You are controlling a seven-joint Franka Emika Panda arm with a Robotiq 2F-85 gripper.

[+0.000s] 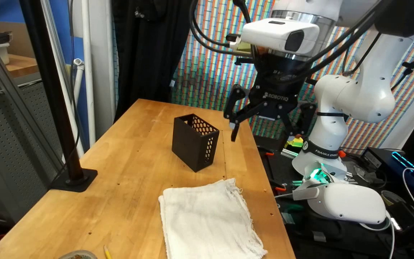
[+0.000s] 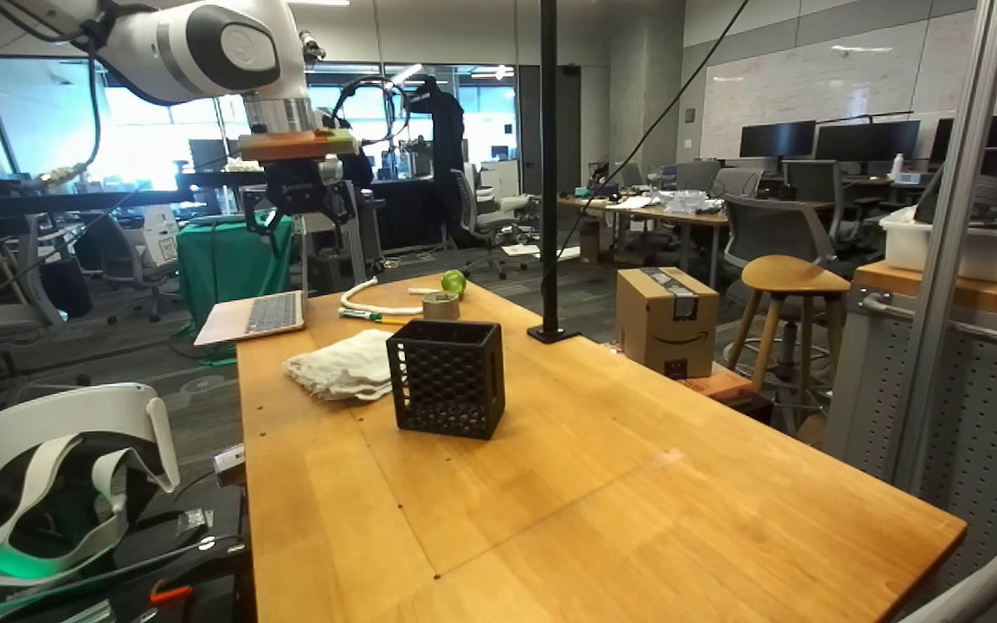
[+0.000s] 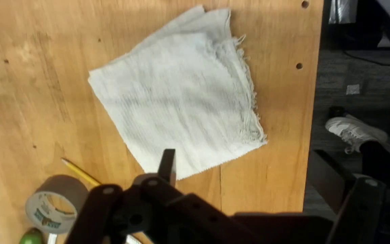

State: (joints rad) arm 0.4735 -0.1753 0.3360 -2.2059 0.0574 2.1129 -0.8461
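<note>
Above the table (image 1: 131, 216), the hand (image 3: 244, 159) is positioned with jaws apart; a folded white cloth (image 3: 181, 95) lies flat; a black perforated box (image 1: 189, 146) stands upright near it.

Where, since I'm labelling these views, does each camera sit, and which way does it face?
An exterior view: raised, nearer the white cloth, looking over it to the black bin; arm, base and hand show.
An exterior view: raised, nearer the bin, looking past it to cloth and cardboard box; arm and hand show.
Wrist view: on the wrist, facing down at cloth and tape roll; the hand's spread fingers show.
Both exterior views share the bin, seen from opposite directions.
</note>
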